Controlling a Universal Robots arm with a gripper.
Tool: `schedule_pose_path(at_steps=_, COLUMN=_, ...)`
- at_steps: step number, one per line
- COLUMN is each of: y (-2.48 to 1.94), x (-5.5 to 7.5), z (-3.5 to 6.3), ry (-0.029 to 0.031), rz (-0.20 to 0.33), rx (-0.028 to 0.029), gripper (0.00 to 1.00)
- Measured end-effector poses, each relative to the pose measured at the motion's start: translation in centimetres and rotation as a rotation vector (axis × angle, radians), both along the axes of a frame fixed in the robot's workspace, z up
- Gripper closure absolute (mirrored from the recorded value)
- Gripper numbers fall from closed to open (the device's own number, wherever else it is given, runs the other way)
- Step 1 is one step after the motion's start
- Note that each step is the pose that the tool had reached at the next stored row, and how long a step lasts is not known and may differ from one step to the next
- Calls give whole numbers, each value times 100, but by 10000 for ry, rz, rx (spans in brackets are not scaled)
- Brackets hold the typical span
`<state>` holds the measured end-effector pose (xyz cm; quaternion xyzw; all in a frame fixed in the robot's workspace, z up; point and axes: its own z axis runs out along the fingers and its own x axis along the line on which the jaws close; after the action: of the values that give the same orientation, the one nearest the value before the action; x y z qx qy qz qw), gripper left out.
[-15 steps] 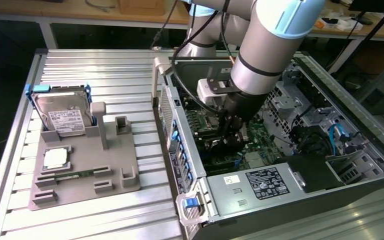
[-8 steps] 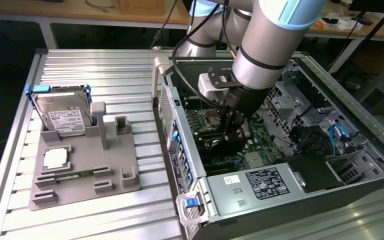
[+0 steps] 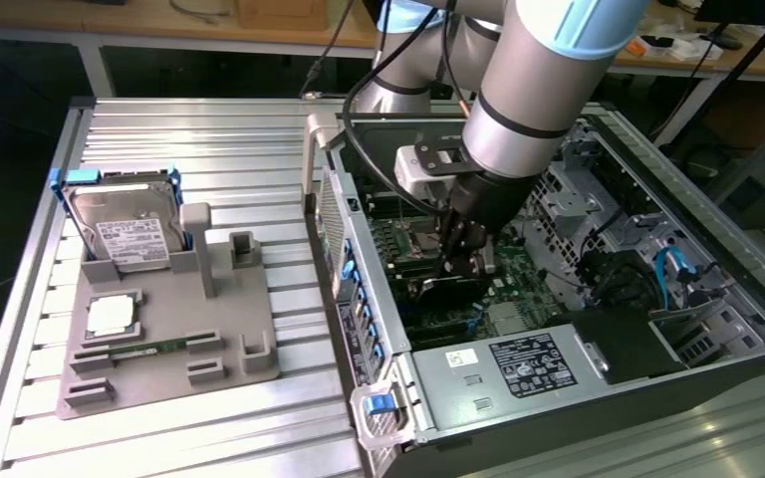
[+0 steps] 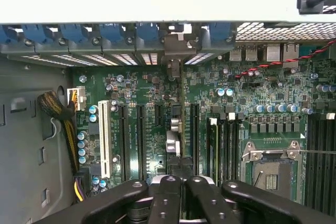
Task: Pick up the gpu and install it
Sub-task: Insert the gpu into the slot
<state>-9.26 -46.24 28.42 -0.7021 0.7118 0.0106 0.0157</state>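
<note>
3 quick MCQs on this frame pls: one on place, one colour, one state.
1. Where is the tool?
A) beside the case, outside it
B) inside the open computer case, over the motherboard
C) high above the case

2. What colour are the slot clips along the case wall?
A) blue
B) red
C) yellow

3. What state is the tool in?
A) open, empty
B) shut on the gpu
C) shut on a cable

Answers:
1 B: the arm reaches down into the case.
2 A: the wrist view shows a blue row.
3 B: the card, seen edge-on, sits between the closed fingers.
</note>
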Motion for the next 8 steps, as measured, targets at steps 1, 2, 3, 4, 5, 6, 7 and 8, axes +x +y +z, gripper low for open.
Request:
schedule_pose_path(at_steps=1, y=0, x=0, z=0, ry=0, rz=0, rx=0, gripper=89)
schedule_pose_path(at_steps=2, y=0, x=0, z=0, ry=0, rz=0, rx=0, gripper=89)
schedule_pose_path(at_steps=3, y=0, x=0, z=0, ry=0, rz=0, rx=0, gripper=89)
schedule_pose_path(at_steps=4, y=0, x=0, z=0, ry=0, rz=0, rx=0, gripper=89)
schedule_pose_path(at_steps=5, y=0, x=0, z=0, ry=0, rz=0, rx=0, gripper=89)
schedule_pose_path(at_steps=6, y=0, x=0, z=0, ry=0, rz=0, rx=0, gripper=89)
schedule_pose_path(at_steps=7, y=0, x=0, z=0, ry=-1, rz=0, rx=0, gripper=89)
schedule_pose_path(at_steps=8, y=0, x=0, z=0, ry=0, rz=0, rx=0, gripper=89)
